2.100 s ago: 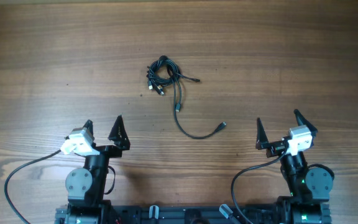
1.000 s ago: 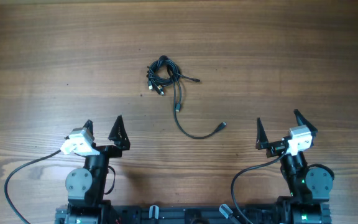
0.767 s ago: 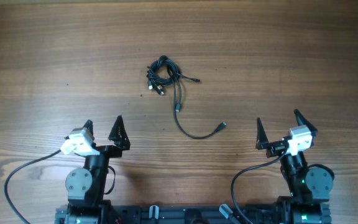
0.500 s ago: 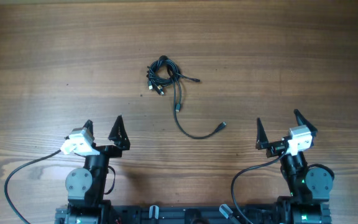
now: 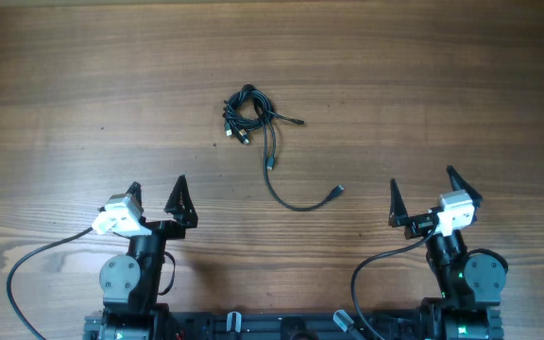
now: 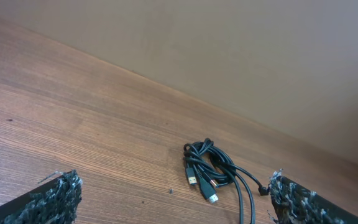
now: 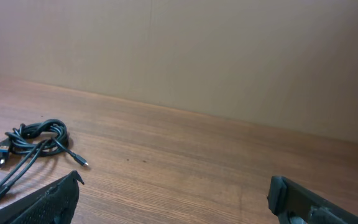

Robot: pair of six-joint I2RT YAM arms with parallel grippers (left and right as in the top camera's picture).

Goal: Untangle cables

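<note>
- The cables lie on the wooden surface, a little left of its middle and well ahead of both arms.
- Most of the cords are bunched into a small, tight coil. A few short plug ends poke out at its lower left, some of them silvery.
- Two strands leave the coil side by side toward the robot. One stops at a small plug, and the other sweeps on in a shallow curve to a loose plug end nearer the right arm.
- A third short tail with a plug points out to the right of the coil.
- The left fingers are spread wide apart with nothing between them, hanging above bare wood near the robot's edge, well apart from the cords.
- In the left wrist view the left fingers frame the coil, which sits far off and right of centre between the two tips.
- The right fingers are likewise spread wide and hold nothing, near the robot's edge on the other side.
- In the right wrist view the right fingers show at the bottom, and the coil lies far off to the left.
- A plain beige wall rises behind the far edge of the surface.
- Thick black wires trail from the arms.
</note>
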